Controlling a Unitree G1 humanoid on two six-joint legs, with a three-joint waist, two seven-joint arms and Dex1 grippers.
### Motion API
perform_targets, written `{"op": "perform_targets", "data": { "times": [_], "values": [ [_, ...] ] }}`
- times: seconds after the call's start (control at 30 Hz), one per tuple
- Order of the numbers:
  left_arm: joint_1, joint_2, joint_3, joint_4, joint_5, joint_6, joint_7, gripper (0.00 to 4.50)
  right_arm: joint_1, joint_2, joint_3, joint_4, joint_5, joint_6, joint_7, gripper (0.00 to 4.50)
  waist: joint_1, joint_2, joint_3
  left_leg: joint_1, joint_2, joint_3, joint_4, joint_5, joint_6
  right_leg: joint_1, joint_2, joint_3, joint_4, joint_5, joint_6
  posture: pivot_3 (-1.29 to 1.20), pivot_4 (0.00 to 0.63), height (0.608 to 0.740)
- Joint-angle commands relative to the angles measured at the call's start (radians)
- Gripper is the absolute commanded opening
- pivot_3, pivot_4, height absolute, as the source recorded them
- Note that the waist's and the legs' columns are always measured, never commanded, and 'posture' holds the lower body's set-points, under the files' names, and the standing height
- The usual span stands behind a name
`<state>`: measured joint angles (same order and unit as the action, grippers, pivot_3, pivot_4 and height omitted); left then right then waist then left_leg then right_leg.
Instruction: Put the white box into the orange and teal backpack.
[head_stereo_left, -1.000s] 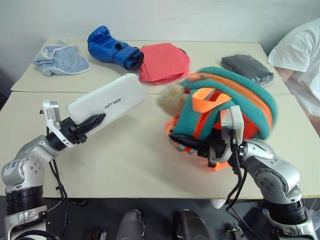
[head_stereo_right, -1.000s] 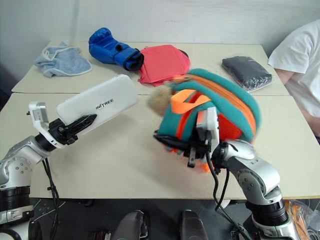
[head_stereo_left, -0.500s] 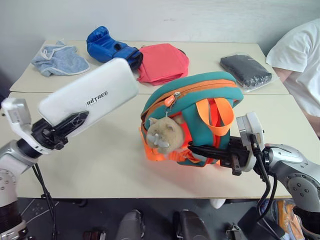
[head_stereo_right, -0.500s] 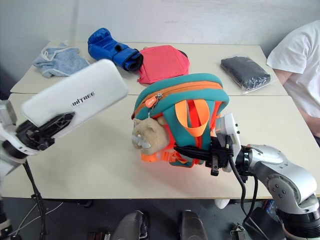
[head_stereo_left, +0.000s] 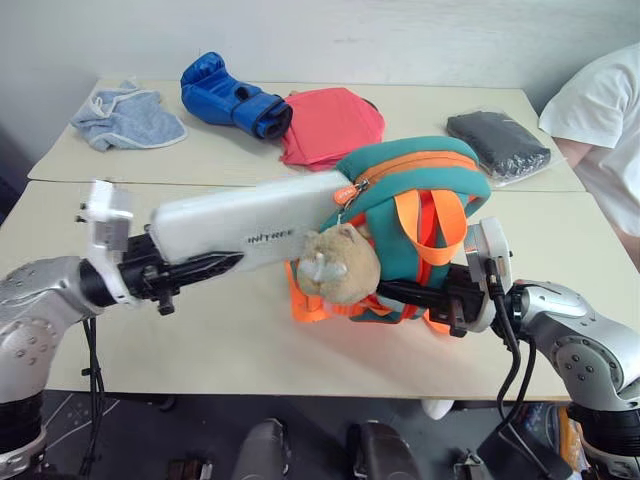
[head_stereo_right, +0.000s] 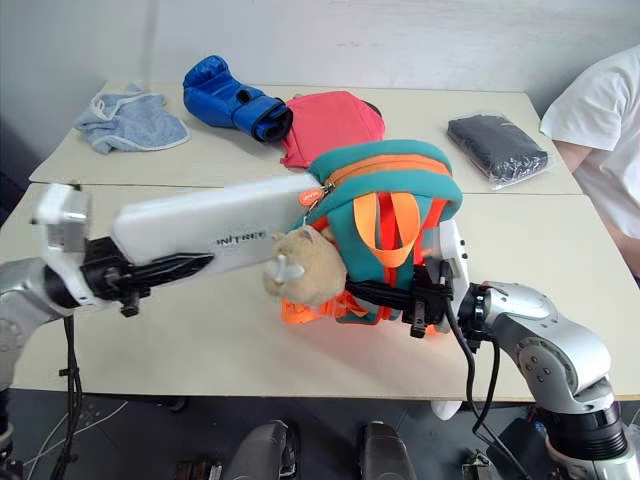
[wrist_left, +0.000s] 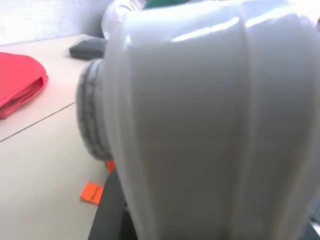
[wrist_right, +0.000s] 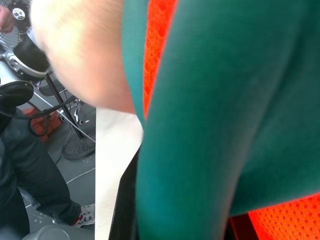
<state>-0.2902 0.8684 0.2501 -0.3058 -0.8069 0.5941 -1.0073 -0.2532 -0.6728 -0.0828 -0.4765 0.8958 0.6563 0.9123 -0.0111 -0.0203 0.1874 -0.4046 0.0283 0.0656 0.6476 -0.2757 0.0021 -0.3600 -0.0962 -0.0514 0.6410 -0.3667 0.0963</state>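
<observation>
My left gripper (head_stereo_left: 218, 262) is shut on the white box (head_stereo_left: 240, 222), a long flat case with dark lettering. It holds the box level above the table, pointing right. The box's far end meets the zip opening at the top left of the orange and teal backpack (head_stereo_left: 420, 185). The backpack stands raised off the table, with its tan plush animal (head_stereo_left: 338, 266) hanging in front. My right gripper (head_stereo_left: 388, 292) reaches in from the right, shut on the backpack's lower orange part. Close up, the left wrist view has the white box (wrist_left: 210, 125) and the right wrist view the backpack's teal fabric (wrist_right: 210, 100).
At the back of the table lie a light blue cloth (head_stereo_left: 130, 115), a blue boxing glove (head_stereo_left: 230, 98), a folded red cloth (head_stereo_left: 330, 125) and a black wrapped packet (head_stereo_left: 498, 143). A person in a white shirt (head_stereo_left: 600, 120) sits at the right edge.
The left arm swung the box to the right and levelled it, bringing its far end to the backpack's opening. The backpack, swinging a second ago, has turned plush-forward and steadied in the right gripper.
</observation>
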Motion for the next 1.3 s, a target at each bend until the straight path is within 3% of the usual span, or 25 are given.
{"op": "perform_targets", "data": {
  "times": [0.03,0.13,0.23,0.43,0.53,0.7,0.8,0.9,1.03,1.17,1.3],
  "values": [
    [-0.160,0.012,-0.191,0.057,0.213,-0.086,-0.028,1.33,0.021,-0.013,-0.025,-0.053,0.019,-0.004,0.006,0.02,0.012,0.000,0.000,0.000,0.000,0.000,0.000,0.000,0.000,0.000,0.000,0.000,0.000,0.000,0.000,0.00,0.150,0.740],
    [-0.396,-0.093,-0.363,0.144,0.314,-0.046,0.005,1.33,0.037,-0.014,-0.019,-0.066,0.018,-0.002,0.005,0.02,0.031,0.000,0.000,0.000,-0.002,0.000,0.002,0.000,0.002,0.001,0.000,0.000,0.001,0.000,0.001,0.00,0.150,0.740],
    [-0.537,-0.204,-0.492,0.210,0.385,-0.028,-0.014,1.33,0.038,-0.014,-0.005,-0.075,0.009,-0.003,0.005,0.02,0.034,0.000,0.000,-0.001,-0.003,0.001,0.002,0.000,0.003,0.001,0.000,0.002,0.002,0.001,0.002,0.00,0.150,0.740],
    [-0.630,-0.390,-0.575,0.341,0.492,-0.099,0.011,1.33,0.038,-0.007,0.002,-0.079,-0.005,-0.010,-0.003,0.02,0.031,0.000,0.000,-0.002,-0.002,0.003,0.002,0.000,0.003,-0.001,0.002,0.001,0.003,0.001,0.002,0.00,0.150,0.740],
    [-0.610,-0.426,-0.493,0.355,0.428,-0.100,-0.015,2.27,0.047,0.003,-0.006,-0.091,-0.005,-0.012,-0.029,0.00,0.030,0.000,0.000,-0.002,-0.001,0.003,0.003,0.001,0.002,-0.001,0.002,0.001,0.003,0.001,0.002,0.00,0.150,0.740],
    [-0.589,-0.364,-0.354,0.398,0.337,-0.158,-0.163,3.77,0.063,0.017,-0.014,-0.104,-0.023,-0.022,-0.075,0.00,0.020,0.000,0.000,-0.002,0.000,0.002,0.004,0.002,0.001,-0.001,0.002,0.001,0.003,0.001,0.002,0.00,0.150,0.740],
    [-0.590,-0.307,-0.300,0.455,0.291,-0.176,-0.280,3.77,0.067,0.032,-0.019,-0.105,-0.032,-0.030,-0.101,0.00,0.011,0.000,0.000,-0.002,0.000,0.002,0.004,0.002,0.000,-0.001,0.002,0.001,0.004,0.001,0.002,0.00,0.150,0.740],
    [-0.572,-0.163,-0.293,0.523,0.309,-0.197,-0.459,3.77,0.060,0.048,-0.010,-0.092,-0.061,-0.046,-0.121,0.00,0.005,0.000,0.000,-0.002,0.000,0.002,0.003,0.002,0.000,-0.001,0.003,0.001,0.005,0.001,0.002,0.00,0.150,0.740],
    [-0.511,-0.031,-0.268,0.520,0.309,-0.225,-0.568,3.77,0.051,0.064,-0.002,-0.067,-0.093,-0.065,-0.120,0.00,0.006,0.001,0.000,-0.001,0.000,0.003,0.002,0.002,0.000,-0.002,0.004,0.000,0.005,0.001,0.002,0.00,0.150,0.740],
    [-0.386,-0.023,-0.181,0.288,0.181,-0.119,-0.463,3.77,0.043,0.077,0.011,-0.044,-0.121,-0.078,-0.115,0.00,0.012,0.000,0.000,-0.002,-0.001,0.002,0.003,0.001,0.003,0.000,0.001,0.001,0.005,0.001,0.002,0.00,0.150,0.740],
    [-0.270,-0.117,-0.112,0.058,0.116,-0.077,-0.252,3.77,0.029,0.087,0.033,-0.029,-0.139,-0.081,-0.110,0.00,0.009,0.000,0.000,-0.002,-0.002,-0.001,0.004,0.000,0.004,0.001,-0.002,0.002,0.004,0.001,0.002,0.00,0.150,0.740]
  ]
}}
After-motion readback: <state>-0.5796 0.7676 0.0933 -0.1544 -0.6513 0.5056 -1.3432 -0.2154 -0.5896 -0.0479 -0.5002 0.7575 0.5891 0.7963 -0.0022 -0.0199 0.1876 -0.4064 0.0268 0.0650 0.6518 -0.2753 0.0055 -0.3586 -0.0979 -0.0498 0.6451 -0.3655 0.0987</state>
